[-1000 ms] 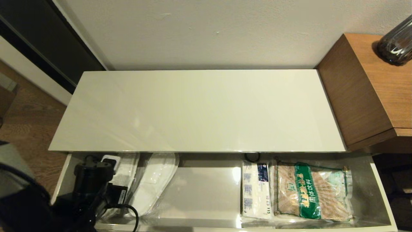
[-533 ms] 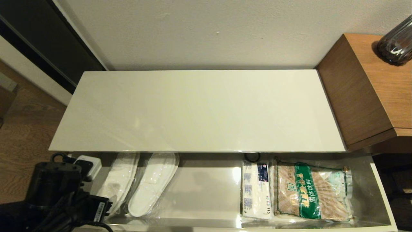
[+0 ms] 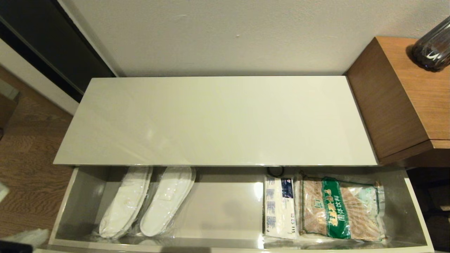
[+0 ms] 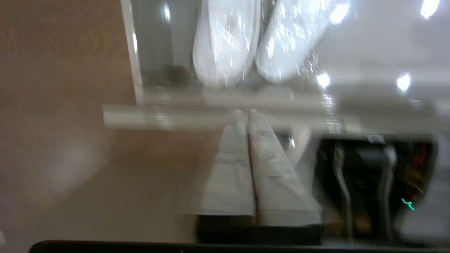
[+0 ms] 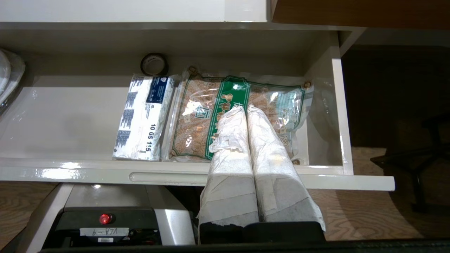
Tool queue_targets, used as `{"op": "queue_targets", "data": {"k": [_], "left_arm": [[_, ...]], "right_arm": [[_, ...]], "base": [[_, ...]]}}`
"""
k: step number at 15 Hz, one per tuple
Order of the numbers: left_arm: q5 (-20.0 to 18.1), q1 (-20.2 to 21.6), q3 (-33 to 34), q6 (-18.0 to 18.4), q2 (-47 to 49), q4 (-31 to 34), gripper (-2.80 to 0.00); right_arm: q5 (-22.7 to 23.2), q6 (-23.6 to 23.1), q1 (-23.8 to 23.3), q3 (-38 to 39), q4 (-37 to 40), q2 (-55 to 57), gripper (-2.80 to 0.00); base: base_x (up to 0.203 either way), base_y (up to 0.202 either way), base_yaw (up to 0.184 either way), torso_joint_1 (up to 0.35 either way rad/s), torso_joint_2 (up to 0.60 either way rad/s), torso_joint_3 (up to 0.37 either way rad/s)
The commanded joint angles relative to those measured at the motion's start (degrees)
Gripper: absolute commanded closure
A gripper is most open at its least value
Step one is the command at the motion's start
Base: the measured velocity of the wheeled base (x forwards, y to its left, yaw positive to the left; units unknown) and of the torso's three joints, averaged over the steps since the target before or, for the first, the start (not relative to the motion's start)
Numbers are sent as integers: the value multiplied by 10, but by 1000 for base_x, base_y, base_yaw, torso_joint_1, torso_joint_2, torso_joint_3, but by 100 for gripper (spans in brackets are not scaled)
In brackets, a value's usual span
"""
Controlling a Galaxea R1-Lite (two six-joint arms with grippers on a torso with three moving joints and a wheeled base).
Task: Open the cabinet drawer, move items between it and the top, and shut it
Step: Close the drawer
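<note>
The cabinet drawer stands pulled out below the bare glossy top. In its left half lie two clear-bagged pairs of white slippers. At its right lie the white tissue pack with blue print and the green-banded bag of beige sachets. My left gripper is shut and empty, just outside the drawer's front rim near the slippers. My right gripper is shut on nothing, hanging in front of the drawer front in line with the green-banded bag. Only a bit of my left gripper shows in the head view, at the lower left corner.
A taller brown wood-grain unit with a dark bottle stands at the right. A black tape roll lies at the drawer's back. Wooden floor lies to the left. My base sits below the drawer front.
My left arm has pulled back out of the drawer's left end and moved to the head view's lower left corner, and its gripper has shut. The slippers stay in the drawer.
</note>
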Motion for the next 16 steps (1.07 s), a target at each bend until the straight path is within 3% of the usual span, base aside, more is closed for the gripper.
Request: {"op": "queue_targets", "data": {"k": [1, 2, 4, 7, 11, 16], "left_arm": [[-19, 2, -34, -28, -97, 163, 0], [-34, 4, -22, -43, -109, 185, 0], [-57, 11, 65, -66, -107, 166, 0], [-77, 18, 180, -82, -75, 56, 0], [-118, 19, 187, -117, 27, -36, 0], [-130, 18, 240, -149, 151, -163, 0]], "right_arm": [[0, 0, 0, 0, 0, 1, 0], [0, 0, 0, -1, 0, 1, 0], [0, 0, 0, -1, 0, 1, 0], [0, 0, 0, -1, 0, 1, 0], [0, 0, 0, -1, 0, 1, 0], [0, -1, 0, -1, 0, 1, 0]], "base": [[0, 0, 0, 0, 0, 0], [0, 0, 0, 0, 0, 0], [0, 0, 0, 0, 0, 0], [0, 0, 0, 0, 0, 0], [0, 0, 0, 0, 0, 0], [0, 0, 0, 0, 0, 0]]}}
